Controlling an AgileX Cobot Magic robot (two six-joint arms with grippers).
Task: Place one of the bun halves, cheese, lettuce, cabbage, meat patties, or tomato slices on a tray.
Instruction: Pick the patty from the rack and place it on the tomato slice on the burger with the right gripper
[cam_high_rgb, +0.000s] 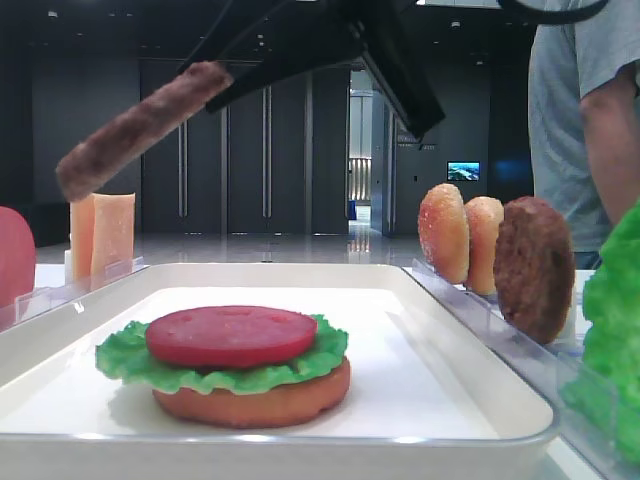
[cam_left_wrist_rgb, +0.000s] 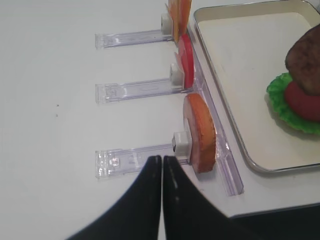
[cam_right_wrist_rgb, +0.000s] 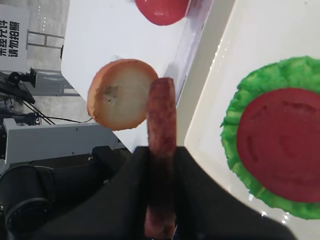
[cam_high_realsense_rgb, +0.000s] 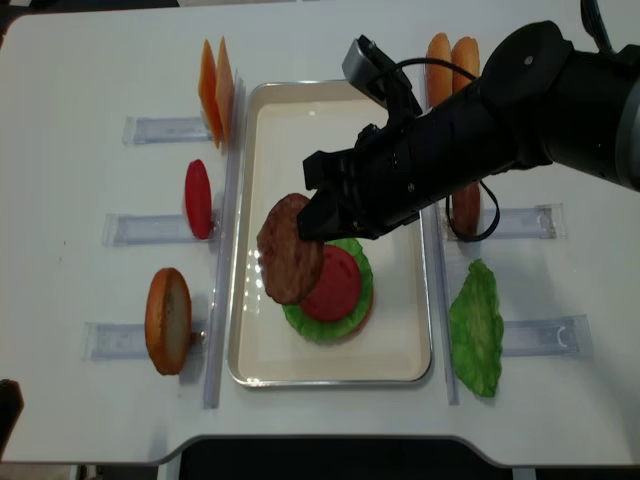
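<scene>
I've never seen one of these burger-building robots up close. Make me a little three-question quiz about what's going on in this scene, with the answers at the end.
1. True or false: the right gripper is shut on a meat patty.
2. On the tray, which layer tops the stack? A) bun half B) lettuce C) tomato slice
3. What kind of food stands in the clear rack nearest the left gripper?

Key
1. True; it pinches the patty by its edge above the tray.
2. C; the tomato slice lies on lettuce, over a bun half.
3. A bun half, standing on edge.
</scene>
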